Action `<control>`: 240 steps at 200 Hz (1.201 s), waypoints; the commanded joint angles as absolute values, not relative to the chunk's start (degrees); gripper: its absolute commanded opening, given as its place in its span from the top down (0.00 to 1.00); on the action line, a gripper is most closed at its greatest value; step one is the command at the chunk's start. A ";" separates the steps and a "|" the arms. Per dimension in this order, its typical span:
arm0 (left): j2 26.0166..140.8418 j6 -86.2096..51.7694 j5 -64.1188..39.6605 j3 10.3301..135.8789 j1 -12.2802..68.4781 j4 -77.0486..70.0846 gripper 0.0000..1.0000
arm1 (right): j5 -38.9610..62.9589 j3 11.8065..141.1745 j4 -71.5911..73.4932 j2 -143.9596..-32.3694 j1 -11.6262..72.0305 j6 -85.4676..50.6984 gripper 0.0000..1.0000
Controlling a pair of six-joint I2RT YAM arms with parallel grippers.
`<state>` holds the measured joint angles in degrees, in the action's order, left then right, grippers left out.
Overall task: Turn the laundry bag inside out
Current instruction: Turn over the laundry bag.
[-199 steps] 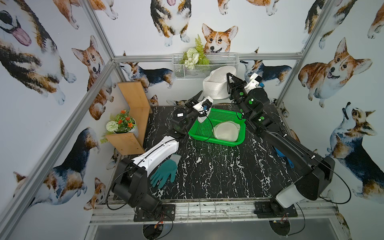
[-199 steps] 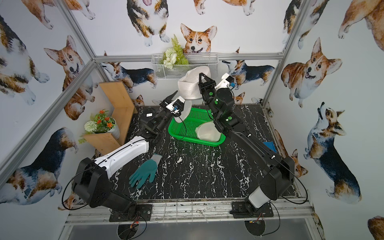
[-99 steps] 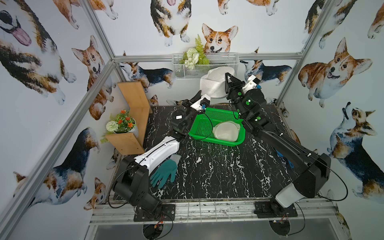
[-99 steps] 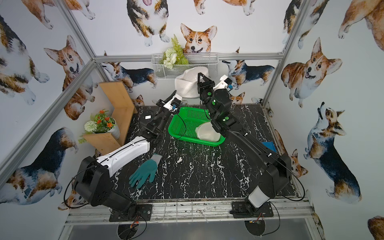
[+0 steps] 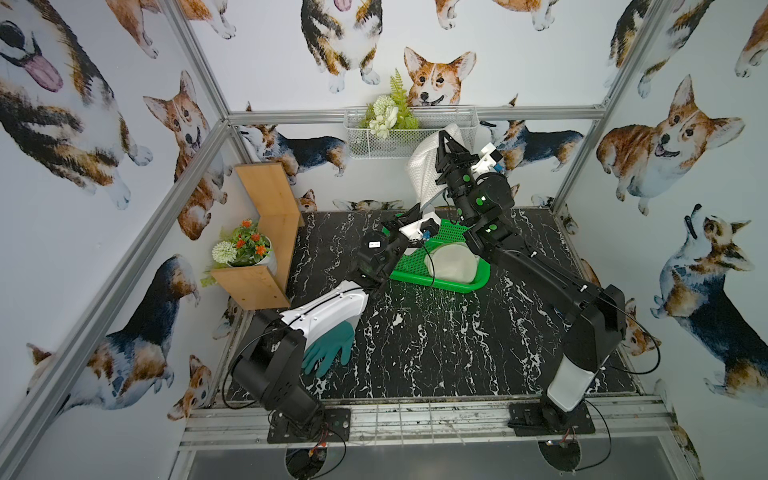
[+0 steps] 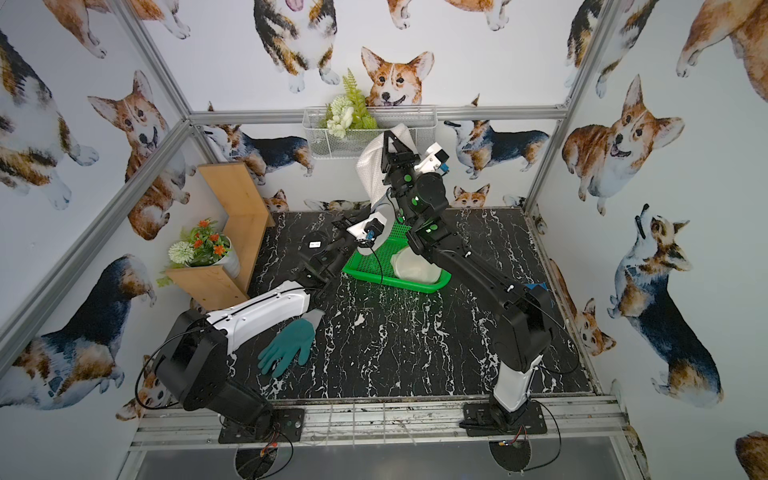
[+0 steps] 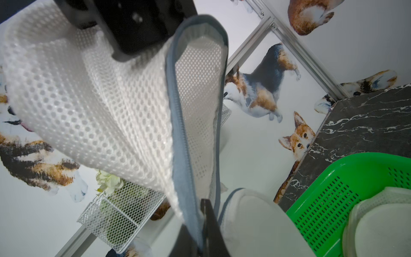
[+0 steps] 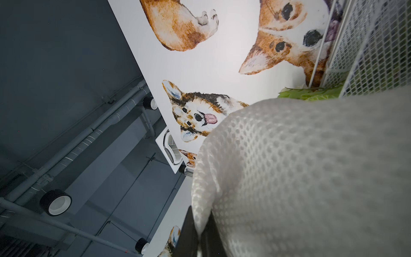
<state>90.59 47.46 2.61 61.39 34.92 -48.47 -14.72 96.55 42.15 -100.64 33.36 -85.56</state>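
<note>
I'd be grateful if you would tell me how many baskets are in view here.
2. A green plastic basket sits toward the back of the table, and a white wire basket hangs higher up, behind it. No other basket shows, though the arms hide some of the table.

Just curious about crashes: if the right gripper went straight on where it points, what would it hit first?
Probably the corgi-papered back wall, near the wire basket, though depth is unclear. The right gripper, shut on the laundry bag, tilts up and back.
</note>
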 commanded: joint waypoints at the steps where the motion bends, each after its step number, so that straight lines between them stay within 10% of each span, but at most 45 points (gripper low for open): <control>1: 90.46 45.97 1.31 62.66 35.33 -48.38 0.86 | -13.65 95.29 50.70 -99.84 33.49 -87.32 1.00; 29: 86.85 41.58 3.97 60.71 33.41 -49.95 0.65 | -13.22 89.55 46.45 -95.45 32.75 -82.48 1.00; 99: 72.77 37.45 -4.39 54.17 26.67 -38.23 0.54 | -6.84 76.35 33.77 -86.22 27.50 -77.27 1.00; 172: 83.97 -9.95 -43.10 66.67 15.12 -46.73 0.32 | 8.45 74.79 53.69 -88.50 25.91 -80.23 1.00; 240: 90.17 -17.32 -49.09 68.98 15.89 -53.68 0.24 | 13.98 78.25 56.29 -89.27 26.31 -81.10 1.00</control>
